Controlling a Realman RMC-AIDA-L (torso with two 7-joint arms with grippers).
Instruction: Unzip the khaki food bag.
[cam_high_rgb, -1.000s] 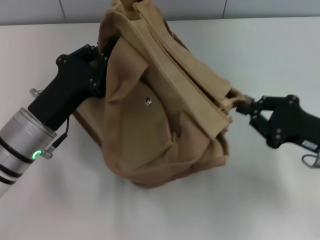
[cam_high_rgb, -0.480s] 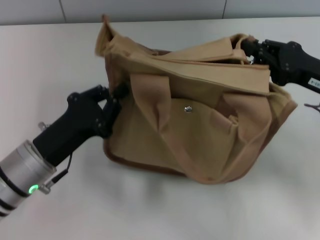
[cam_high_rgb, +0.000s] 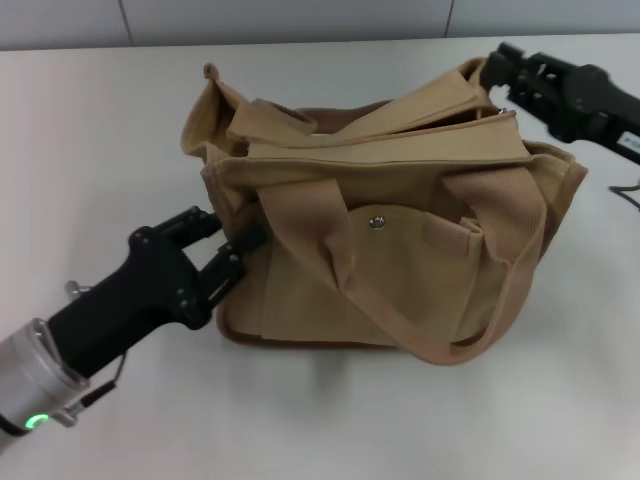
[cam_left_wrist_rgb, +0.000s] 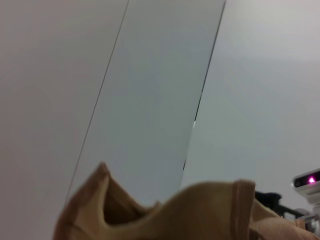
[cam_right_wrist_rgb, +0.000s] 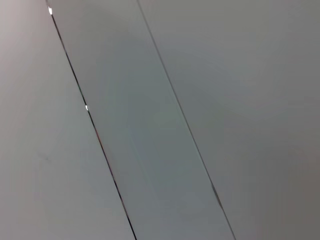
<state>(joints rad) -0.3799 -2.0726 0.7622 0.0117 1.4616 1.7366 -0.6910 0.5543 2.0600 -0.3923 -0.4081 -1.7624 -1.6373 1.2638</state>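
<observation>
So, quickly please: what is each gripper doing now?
Left gripper: opening at the left end of the khaki food bag.
Right gripper: at the bag's top right corner; cannot be told.

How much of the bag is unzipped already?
Hard to say: the bag stands upright on the table, and its top looks slack, but the zipper is not clear. In hand: the left gripper is at the bag's left side, the right gripper at the top right corner. Left: finishing the zipper along the top.
</observation>
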